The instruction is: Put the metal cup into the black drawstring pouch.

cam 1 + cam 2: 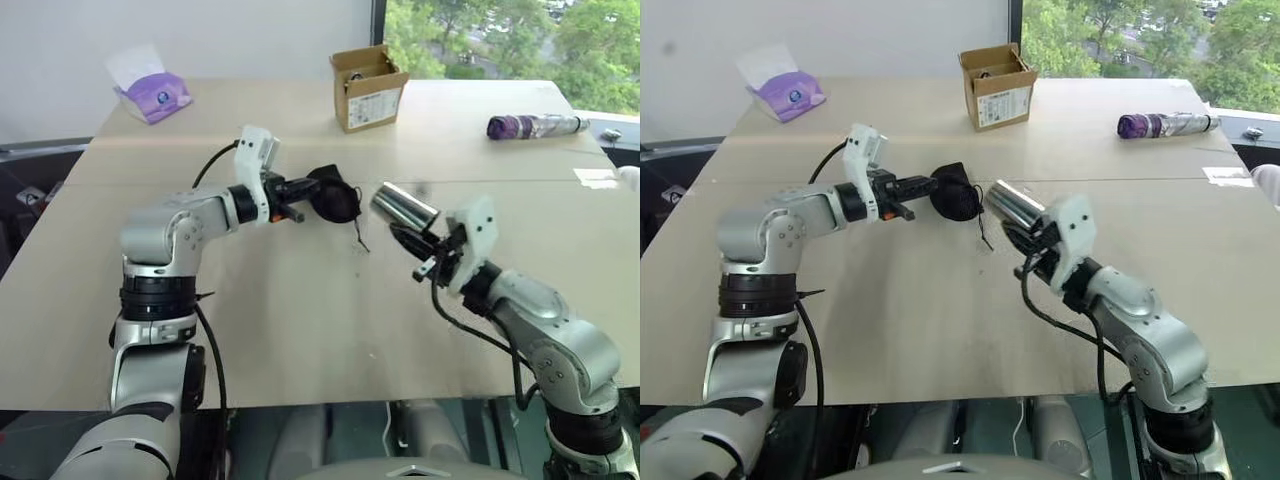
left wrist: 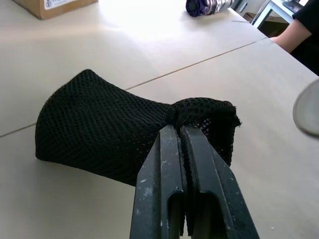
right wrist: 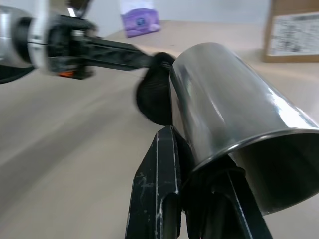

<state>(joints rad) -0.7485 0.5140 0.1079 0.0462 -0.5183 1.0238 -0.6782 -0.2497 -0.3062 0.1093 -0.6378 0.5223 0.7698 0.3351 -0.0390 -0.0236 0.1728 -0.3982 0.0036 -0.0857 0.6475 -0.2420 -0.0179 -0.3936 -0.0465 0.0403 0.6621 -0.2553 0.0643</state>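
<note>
Already the left claw (image 1: 300, 203) is clenched on the pouch (image 1: 335, 198), lifted above the table (image 1: 300, 330), and the right claw (image 1: 420, 250) grips the cup (image 1: 403, 208) just beside the pouch, but the left claw must still re-grip the pouch before the insertion.

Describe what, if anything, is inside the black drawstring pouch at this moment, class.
Its inside is hidden: the left pincer pinches the black drawstring pouch shut at its gathered mouth. The metal cup is plainly outside, held by the right pincer beside the pouch.
</note>
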